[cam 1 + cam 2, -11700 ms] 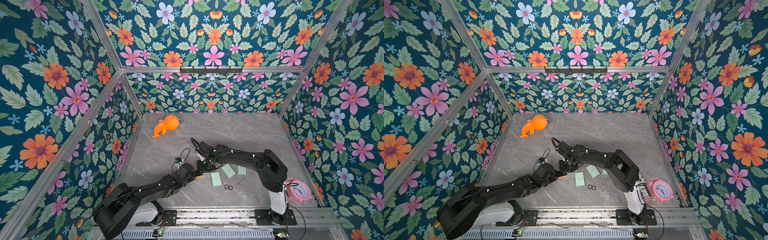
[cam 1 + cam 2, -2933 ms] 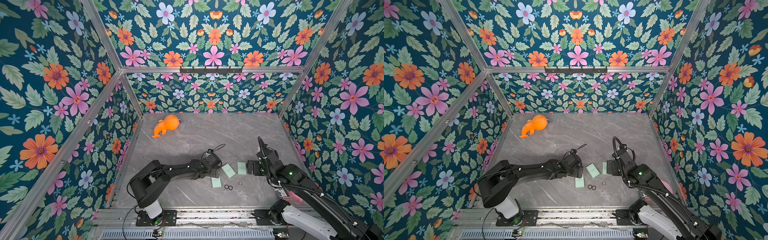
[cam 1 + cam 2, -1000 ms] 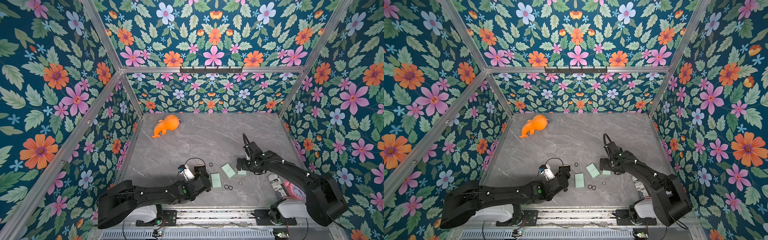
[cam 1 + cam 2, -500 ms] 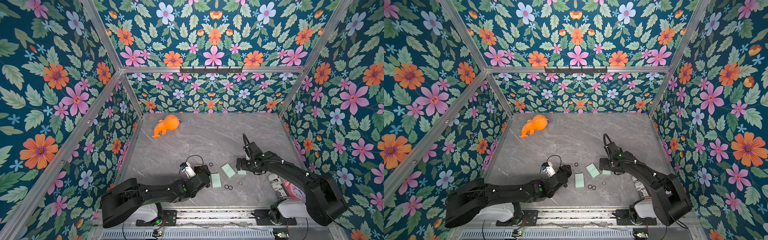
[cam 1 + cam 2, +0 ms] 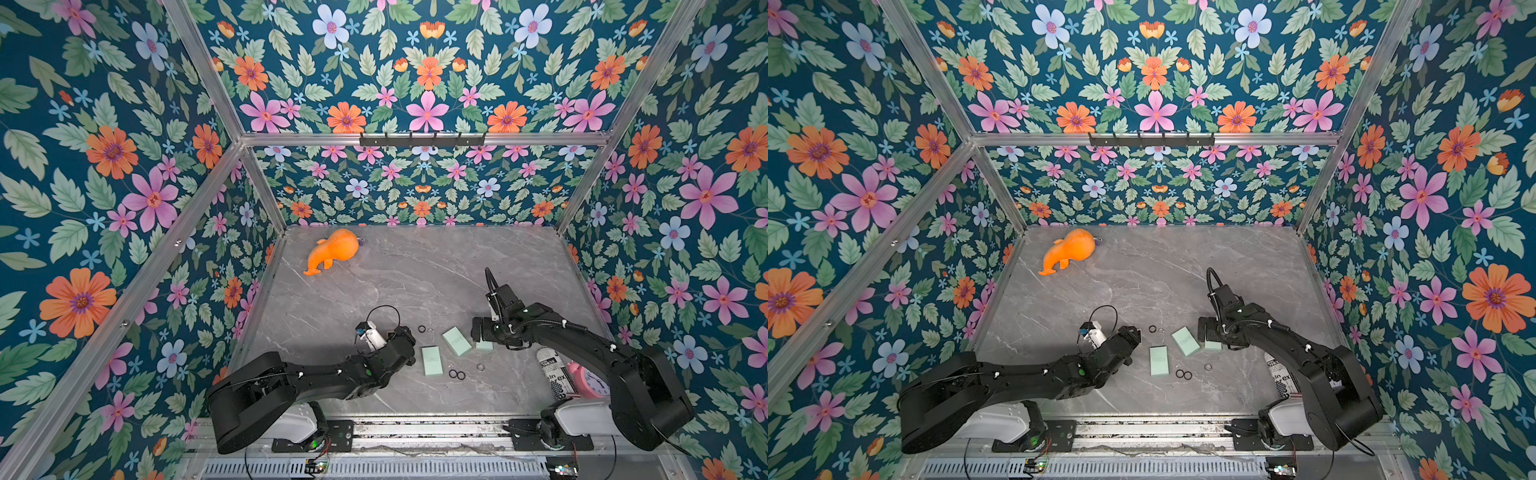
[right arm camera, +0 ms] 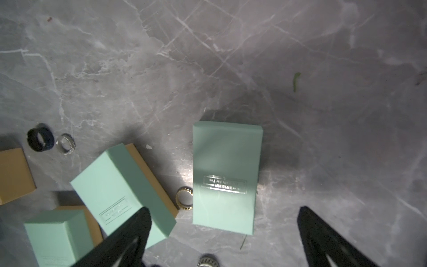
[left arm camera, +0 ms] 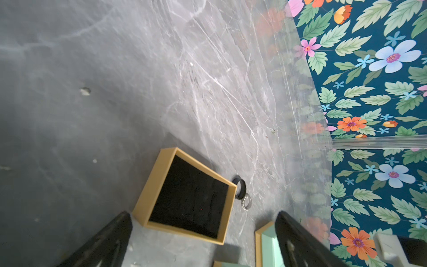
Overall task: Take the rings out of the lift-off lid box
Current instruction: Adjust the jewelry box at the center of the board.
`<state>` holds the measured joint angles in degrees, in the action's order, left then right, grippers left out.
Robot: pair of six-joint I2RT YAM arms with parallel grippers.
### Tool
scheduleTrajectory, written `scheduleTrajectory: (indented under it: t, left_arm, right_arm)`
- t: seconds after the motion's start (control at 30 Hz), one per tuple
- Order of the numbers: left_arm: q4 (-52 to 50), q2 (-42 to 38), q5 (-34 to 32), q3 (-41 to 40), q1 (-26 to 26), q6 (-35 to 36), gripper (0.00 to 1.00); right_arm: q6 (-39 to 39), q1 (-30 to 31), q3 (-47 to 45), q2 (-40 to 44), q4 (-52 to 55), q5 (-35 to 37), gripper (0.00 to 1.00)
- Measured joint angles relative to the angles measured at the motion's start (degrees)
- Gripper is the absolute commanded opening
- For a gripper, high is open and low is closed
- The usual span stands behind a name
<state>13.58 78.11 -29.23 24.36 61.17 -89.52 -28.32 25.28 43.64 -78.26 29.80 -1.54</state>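
Note:
Several mint-green box pieces lie near the front of the table: one flat, one tilted on its tan base, one by my right gripper. An open tan box base with black lining holds nothing. A black ring and a silver ring lie on the table beside it. Two black rings and a pale ring lie in front of the boxes, and a gold ring sits between two lids. My left gripper and my right gripper are open and hold nothing.
An orange plush toy lies at the back left. A pink alarm clock and a printed can stand at the front right by the right arm's base. Floral walls close in the table on three sides.
My left gripper has crept a little toward the far side, next to the two rings. The right arm has moved back to the right. The green lids and the rings in front of them lie about where they were, but the open tan base has shifted toward the far side.

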Motion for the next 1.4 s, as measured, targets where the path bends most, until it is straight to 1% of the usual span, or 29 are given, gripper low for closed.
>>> scheduleTrajectory:
  t: [0.2, 0.47, 0.67, 0.93, 1.1, 1.27, 1.33, 1.4]
  left_arm:
    - [3.1, 3.3, 1.8, 1.0, -1.4, 1.0, 0.99]
    - [4.3, 3.7, 2.8, 1.2, -3.0, 1.4, 0.99]
    - [4.0, 5.5, 4.2, 4.6, -5.0, 3.3, 0.99]
    - [4.0, 10.9, 7.0, 10.9, -7.9, 7.6, 1.00]
    - [4.0, 13.0, 9.0, 13.1, -10.4, 10.4, 0.99]
    - [3.6, 12.2, 11.4, 14.8, -13.0, 14.5, 0.99]
    - [1.7, 10.5, 12.4, 15.9, -14.4, 17.2, 0.99]
    - [-2.3, 8.1, 12.7, 18.1, -15.7, 20.7, 0.99]
  right_arm:
    - [0.0, 0.0, -0.2, 0.0, -0.1, -0.4, 1.00]
    - [0.0, 0.0, -0.3, 0.3, -0.5, -0.9, 1.00]
    - [0.0, 0.0, -0.6, 0.3, -0.9, -1.1, 1.00]
    - [0.0, 0.0, -1.0, 0.3, -1.0, -1.1, 1.00]
    - [0.0, 0.0, -1.0, -0.1, -1.2, -1.3, 1.00]
    - [0.2, 0.0, -0.8, -1.3, -1.3, -1.5, 1.00]
    - [0.4, 0.2, -0.4, -1.9, -1.3, -1.5, 1.00]
    - [0.9, 0.5, 0.1, -2.1, -1.1, -1.5, 0.99]
